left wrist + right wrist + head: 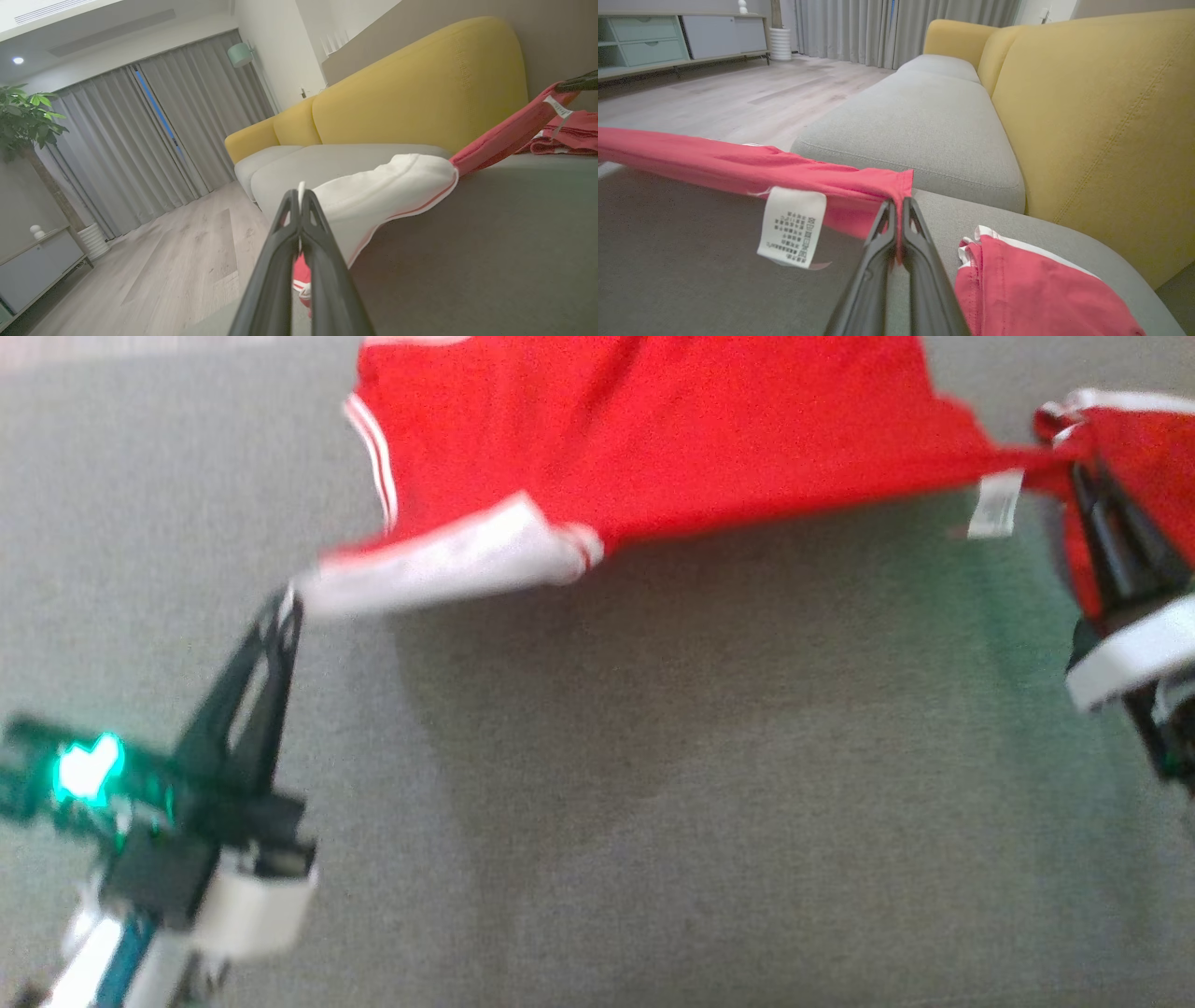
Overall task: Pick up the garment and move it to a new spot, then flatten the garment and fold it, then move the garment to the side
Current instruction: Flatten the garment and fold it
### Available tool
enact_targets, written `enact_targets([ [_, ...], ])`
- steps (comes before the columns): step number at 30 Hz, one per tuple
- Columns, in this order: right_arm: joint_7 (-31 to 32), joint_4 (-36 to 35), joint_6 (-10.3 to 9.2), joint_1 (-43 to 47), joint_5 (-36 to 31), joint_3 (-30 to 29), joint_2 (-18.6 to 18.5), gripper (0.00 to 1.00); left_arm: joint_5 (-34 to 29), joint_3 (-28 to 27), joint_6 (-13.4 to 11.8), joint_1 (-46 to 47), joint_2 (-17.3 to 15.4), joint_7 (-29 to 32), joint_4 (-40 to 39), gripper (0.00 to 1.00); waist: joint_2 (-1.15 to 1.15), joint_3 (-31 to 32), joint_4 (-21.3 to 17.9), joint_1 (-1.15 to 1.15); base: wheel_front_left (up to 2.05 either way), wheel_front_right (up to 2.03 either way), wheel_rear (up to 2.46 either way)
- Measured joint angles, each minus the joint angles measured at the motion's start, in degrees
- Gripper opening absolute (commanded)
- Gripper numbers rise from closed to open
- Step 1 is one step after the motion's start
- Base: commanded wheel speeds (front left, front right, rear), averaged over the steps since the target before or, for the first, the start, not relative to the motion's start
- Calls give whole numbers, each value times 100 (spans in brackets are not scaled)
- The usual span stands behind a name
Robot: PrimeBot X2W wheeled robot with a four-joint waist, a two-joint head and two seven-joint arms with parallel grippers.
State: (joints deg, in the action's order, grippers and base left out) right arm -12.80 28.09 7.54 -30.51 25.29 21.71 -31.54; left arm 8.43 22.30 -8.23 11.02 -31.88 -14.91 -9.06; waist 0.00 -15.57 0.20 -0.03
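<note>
The garment [653, 429], a bright red jersey, hangs stretched in the air above the grey sofa seat [700, 803], held at two corners. My left gripper [290, 600] is shut on the tip of its white red-striped panel [448, 560]; the left wrist view shows the fingers [280, 242] pinching that panel [383, 186]. My right gripper [1078, 474] is shut on the red hem beside the white care label [994, 504]. In the right wrist view the gripper [899, 205] clamps the red edge [738, 163] with the label [791, 226] dangling.
A smaller bunched red piece with white trim [1027, 289] lies on the seat just right of my right gripper. The yellow backrest [1101, 116] stands behind. Wooden floor [163, 261], curtains [140, 140], a plant [23, 116] and a cabinet [654, 37] lie beyond the sofa edge.
</note>
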Motion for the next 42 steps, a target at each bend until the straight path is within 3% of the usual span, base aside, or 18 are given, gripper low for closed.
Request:
enact_targets([
  [11, 406, -1348, 0, 2134, -202, -965, 129, 0, -54, -87, -588, -2135, 48, 3, -758, 0, 0, 660, -57, 1, 0, 0, 0],
  [16, 772, -1855, 0, 2761, -425, -1339, 465, 0, -155, -148, -570, -2162, 58, 4, -765, 0, 0, 577, -69, 2, 0, 0, 0],
  [19, 881, -1926, 0, 2751, -463, -1492, 617, 0, -171, -135, -494, -1999, 131, 4, -653, 0, 0, 485, -70, 2, 0, 0, 0],
  [23, 1036, -1844, 0, 2578, -510, -1624, 826, 0, -196, -14, -222, -1107, 366, 3, -215, 0, 0, 223, -34, 3, 0, 0, 0],
  [32, 959, -1354, 0, 1511, -754, -1578, 883, 0, -548, 149, 278, 732, 723, 3, 869, 0, 0, -432, 68, 4, 0, 0, 0],
  [37, 812, -960, 0, 970, -775, -1359, 837, 0, -727, 188, 426, 1361, 783, 3, 1313, 0, 0, -697, 91, 4, 0, 0, 0],
  [42, 638, -621, 0, 493, -772, -1181, 777, 0, -872, 182, 375, 1749, 802, 3, 1552, 0, 0, -925, 92, 4, 0, 0, 0],
])
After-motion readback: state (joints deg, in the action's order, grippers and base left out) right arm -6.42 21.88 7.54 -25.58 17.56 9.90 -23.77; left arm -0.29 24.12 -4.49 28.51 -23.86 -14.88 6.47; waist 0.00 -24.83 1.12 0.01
